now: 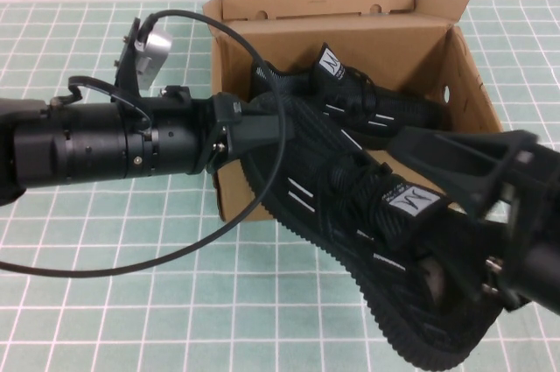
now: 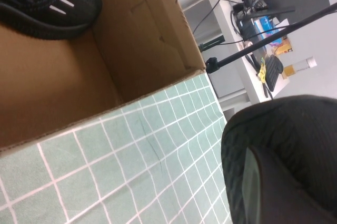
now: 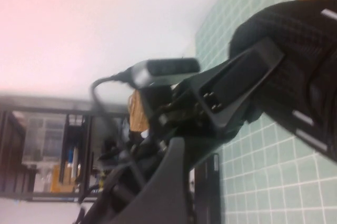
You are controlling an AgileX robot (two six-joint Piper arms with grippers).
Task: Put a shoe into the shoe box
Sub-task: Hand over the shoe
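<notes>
**Shoe held over box edge, not yet in**

Green mat with white grid lines (image 1: 175,302) on the table, white wall behind; lab shelving and cables show past it in the wrist views

Nearest: right gripper (image 1: 437,271) at the lower right, open at the heel end of the black knit sneaker with white dash stripes and ridged black sole (image 1: 350,214). One finger runs over the collar, but the jaws aren't pinched on the shoe yet, though the far finger is hidden

Mid: left gripper (image 1: 254,122) reaches in from the left to the toe end. Its wrist view shows a pad (image 2: 274,187) pressed against the knit, so it seems closed on the toe; can't confirm fully

Shoe lies diagonal, toe over the front wall of the brown corrugated cardboard box (image 1: 236,188), heel outside above the mat

Far: second identical black sneaker (image 1: 367,101) already resting inside the box, flap lid open at the back

Judgement: roughly halfway. Lift done; still left is closing the right gripper, moving the heel inward, lowering beside the other shoe, releasing
</notes>
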